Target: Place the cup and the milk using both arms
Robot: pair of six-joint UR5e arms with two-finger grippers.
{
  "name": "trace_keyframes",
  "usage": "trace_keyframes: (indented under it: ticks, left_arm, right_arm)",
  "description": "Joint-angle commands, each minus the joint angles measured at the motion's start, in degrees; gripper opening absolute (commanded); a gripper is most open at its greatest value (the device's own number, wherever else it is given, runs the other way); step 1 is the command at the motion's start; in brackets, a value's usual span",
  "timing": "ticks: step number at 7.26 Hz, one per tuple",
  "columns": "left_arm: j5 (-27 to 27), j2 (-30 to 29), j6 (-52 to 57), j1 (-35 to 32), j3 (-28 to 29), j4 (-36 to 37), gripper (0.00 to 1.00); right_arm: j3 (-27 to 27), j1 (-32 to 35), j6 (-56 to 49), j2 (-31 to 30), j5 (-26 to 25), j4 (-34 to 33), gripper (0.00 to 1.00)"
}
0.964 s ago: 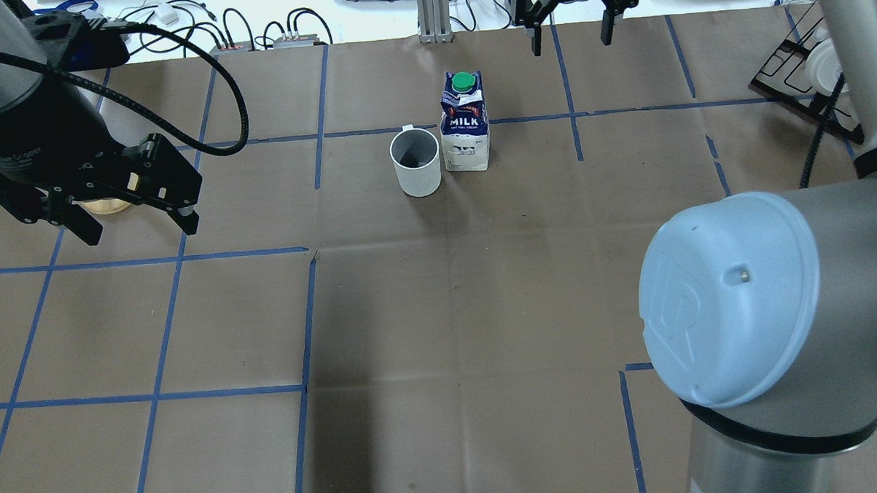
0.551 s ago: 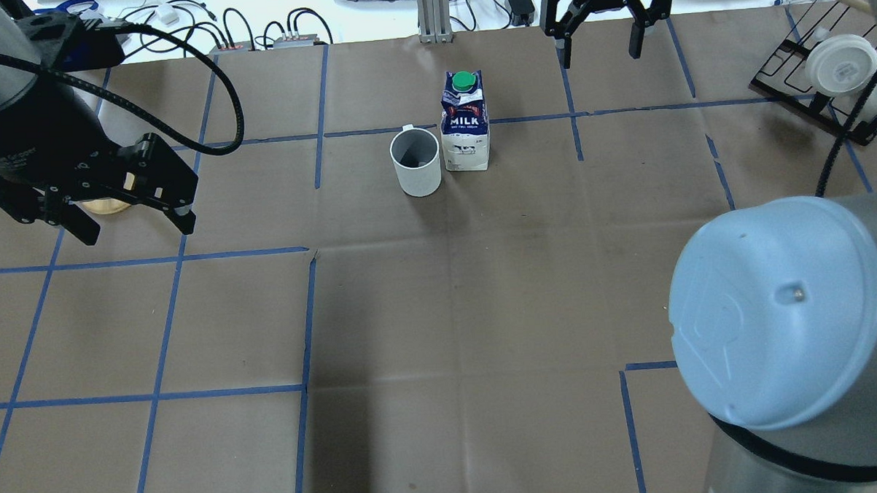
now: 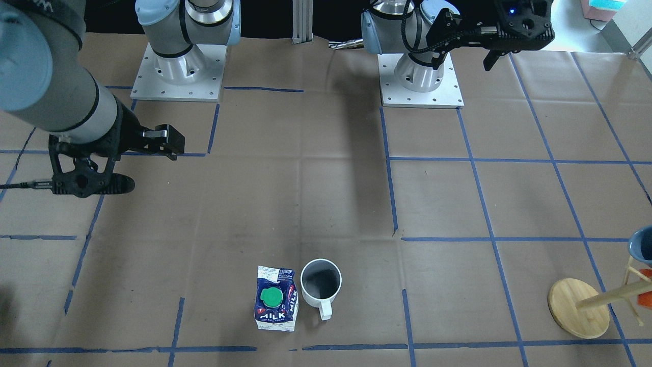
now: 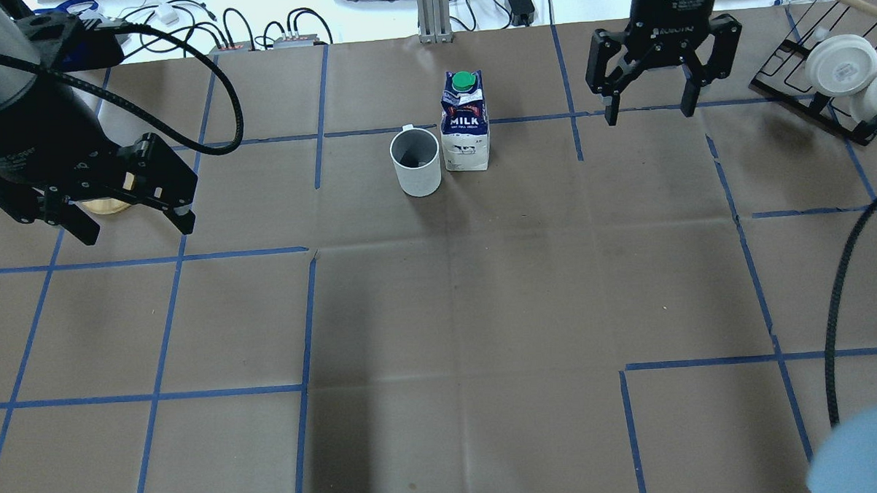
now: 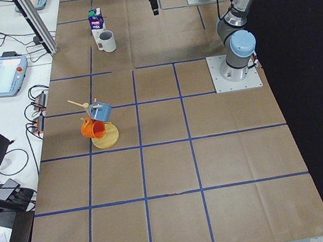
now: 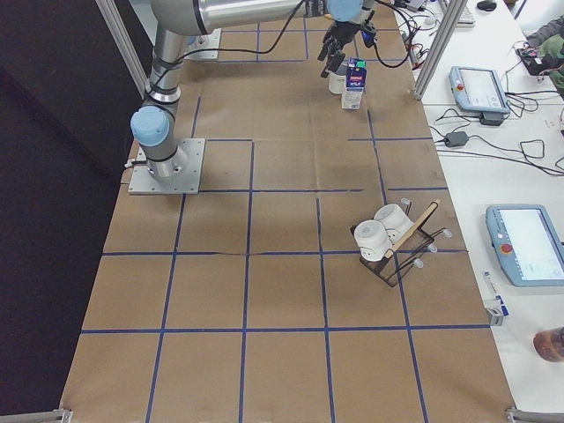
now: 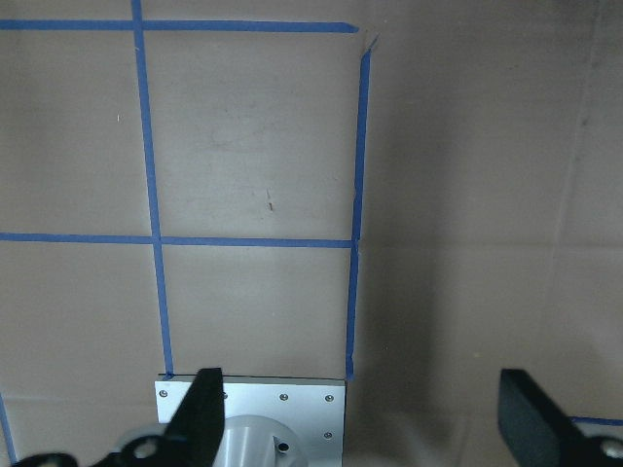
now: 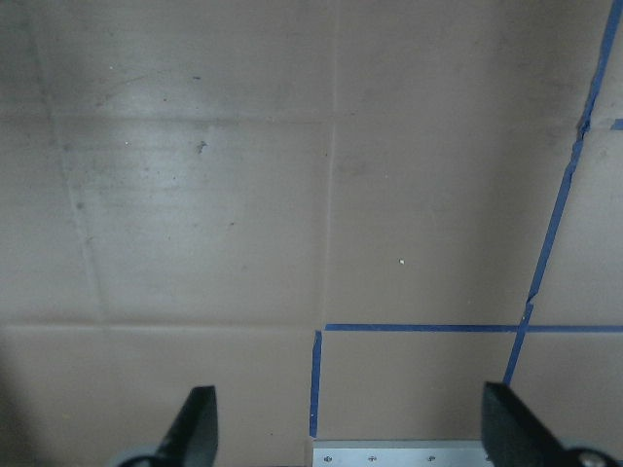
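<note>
2 hands hang over the bench [image 4: 448,312], and neither holds anything. Your left hand [image 4: 139,229] has its fingers spread wide and sits well apart from the cup [image 4: 415,162], out on that arm's own side. Your right hand [image 4: 650,115] is spread wide too and empty, off to the right of the milk [image 4: 465,121], high over the middle of the bench's depth.

The cup and the milk stand upright just beside each other at the middle of the bench's far part, with the milk on the robot's right of the cup. I cannot tell whether they touch. Since both are set down together and both hands are off them, I judge the placing done if this spot is your goal. Nothing on the bench marks a goal, though, so the pick-up may be yet to come.

The cup is white with a grey inside, and its handle is turned away from the robot. The milk is a small gable-top carton with a dark blue top reading "MILK" in white, a round green cap and a white lower body.
</note>
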Motion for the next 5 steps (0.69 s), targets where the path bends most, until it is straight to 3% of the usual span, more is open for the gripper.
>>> trace_keyframes:
  ticks: [1, 2, 5]
  left_arm:
    - [0.0, 0.0, 0.0, 0.0, 0.0, -0.1, 1.0]
    - [0.0, 0.0, 0.0, 0.0, 0.0, 0.0, 1.0]
    - [0.0, 0.1, 0.1, 0.0, 0.0, -0.1, 1.0]
  right_arm:
    - [18.7, -0.5, 1.6, -13.5, 0.1, -15.8, 1.0]
    - [22.8, -0.5, 1.8, -17.3, 0.1, -19.1, 1.0]
    - [19.6, 0.0, 8.3, -16.5, 0.4, -18.3, 1.0]
